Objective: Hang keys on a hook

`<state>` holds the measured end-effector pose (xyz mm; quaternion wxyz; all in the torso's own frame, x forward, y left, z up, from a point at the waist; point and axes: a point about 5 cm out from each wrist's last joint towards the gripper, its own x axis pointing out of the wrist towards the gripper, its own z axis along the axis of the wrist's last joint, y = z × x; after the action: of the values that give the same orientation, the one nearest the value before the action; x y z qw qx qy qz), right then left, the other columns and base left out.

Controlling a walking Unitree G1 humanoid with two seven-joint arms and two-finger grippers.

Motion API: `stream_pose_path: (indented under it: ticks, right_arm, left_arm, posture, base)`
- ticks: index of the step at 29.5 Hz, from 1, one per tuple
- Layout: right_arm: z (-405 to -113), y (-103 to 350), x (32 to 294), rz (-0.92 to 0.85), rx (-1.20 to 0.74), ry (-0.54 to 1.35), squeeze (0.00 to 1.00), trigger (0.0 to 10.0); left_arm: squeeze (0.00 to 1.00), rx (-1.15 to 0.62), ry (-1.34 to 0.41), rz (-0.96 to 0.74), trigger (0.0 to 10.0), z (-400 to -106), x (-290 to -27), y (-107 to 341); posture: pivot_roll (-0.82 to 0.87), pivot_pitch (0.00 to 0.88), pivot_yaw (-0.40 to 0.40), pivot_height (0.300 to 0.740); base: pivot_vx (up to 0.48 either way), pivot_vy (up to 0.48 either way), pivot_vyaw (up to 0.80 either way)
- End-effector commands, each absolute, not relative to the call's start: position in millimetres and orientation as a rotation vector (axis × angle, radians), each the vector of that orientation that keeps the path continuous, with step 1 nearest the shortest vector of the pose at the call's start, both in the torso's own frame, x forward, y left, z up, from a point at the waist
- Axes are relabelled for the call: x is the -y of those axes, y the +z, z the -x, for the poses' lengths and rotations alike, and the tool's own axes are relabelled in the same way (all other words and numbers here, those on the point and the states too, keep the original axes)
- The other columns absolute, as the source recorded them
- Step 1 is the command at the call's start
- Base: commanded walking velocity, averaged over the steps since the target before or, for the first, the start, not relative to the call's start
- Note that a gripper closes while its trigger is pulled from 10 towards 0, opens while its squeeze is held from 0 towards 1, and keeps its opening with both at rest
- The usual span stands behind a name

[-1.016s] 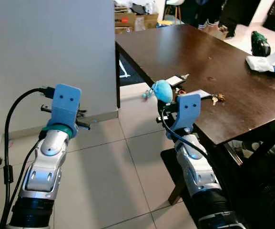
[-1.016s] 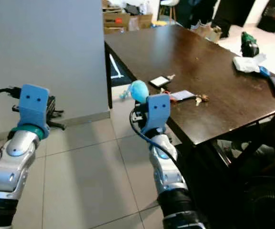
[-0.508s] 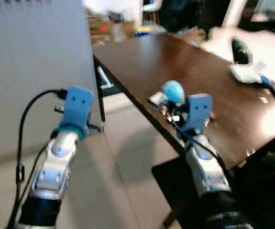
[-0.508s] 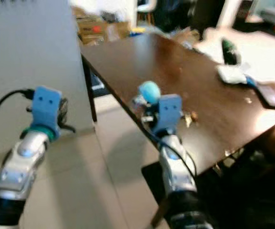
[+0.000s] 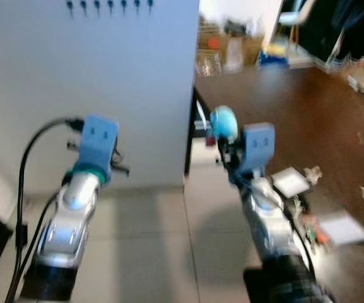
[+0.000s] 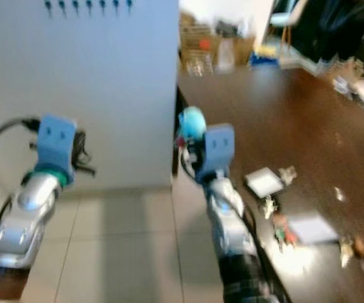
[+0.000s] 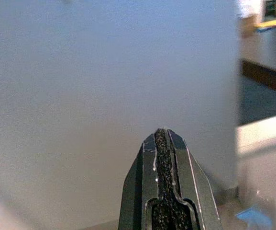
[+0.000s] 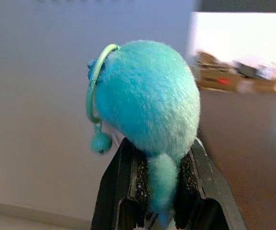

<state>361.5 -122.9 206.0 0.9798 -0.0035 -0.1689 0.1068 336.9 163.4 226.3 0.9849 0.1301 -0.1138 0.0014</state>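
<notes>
Closest to me, the right claw [image 8: 159, 191] is pinching the keys [image 5: 223, 124] by the tail of their fluffy turquoise pom-pom charm, which stands up above the black fingers with a small mint loop and bead hanging at one side. The metal keys themselves are hidden from where I stand. The left claw [image 7: 163, 143] is pressed together on nothing, held out at about the same height and pointing at the pale wall [image 5: 131, 69].

By the look of it, the step in hand is carrying the bunch across to the hooks. To do it well, I would keep that pinch firm and low on the tail so the ring hangs free, turn squarely toward the wall, and lift the right arm a good deal, since the row of hooks [image 5: 109, 6] sits high up, well above both arms. The ring, not the fluff, has to go over a peg, so a slow approach from slightly above seems wise.

Beside the right arm, the dark tabletop [image 5: 333, 101] carries a white card [image 5: 290, 181], another pale card [image 5: 342, 228] and small oddments, all blurred.

Beyond the tabletop are cardboard boxes [image 5: 216, 53] and clutter. No brand, label or writing is readable anywhere.
</notes>
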Motion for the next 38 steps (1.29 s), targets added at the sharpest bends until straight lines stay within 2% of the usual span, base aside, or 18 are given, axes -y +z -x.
stream_pose_path:
  ticks: [1,16,32,38]
  right_arm:
    - [-360,204,115,-0.01,0.336,0.242,0.0,10.0]
    - [-357,207,111,-0.046,0.359,0.277,0.0,10.0]
    - [-359,201,118,-0.046,0.33,0.24,0.0,10.0]
    - [-353,197,116,0.061,0.307,0.339,0.0,10.0]
  left_arm:
    - [0.0,0.217,0.018,-0.267,10.0,-336,-168,224]
    - [0.0,0.219,0.021,-0.267,10.0,-336,-168,225]
    - [0.0,0.333,0.048,-0.257,10.0,-334,-168,244]
    - [0.0,0.42,0.0,-0.204,10.0,-329,-158,259]
  posture:
    - [0.06,0.041,0.075,0.74]
    - [0.07,0.05,0.076,0.74]
    - [0.06,0.054,0.072,0.74]
    - [0.06,0.056,0.066,0.74]
  base:
    - [0.465,0.0,0.0]
    - [0.465,0.0,0.0]
    - [0.464,0.0,0.0]
    - [0.44,0.0,0.0]
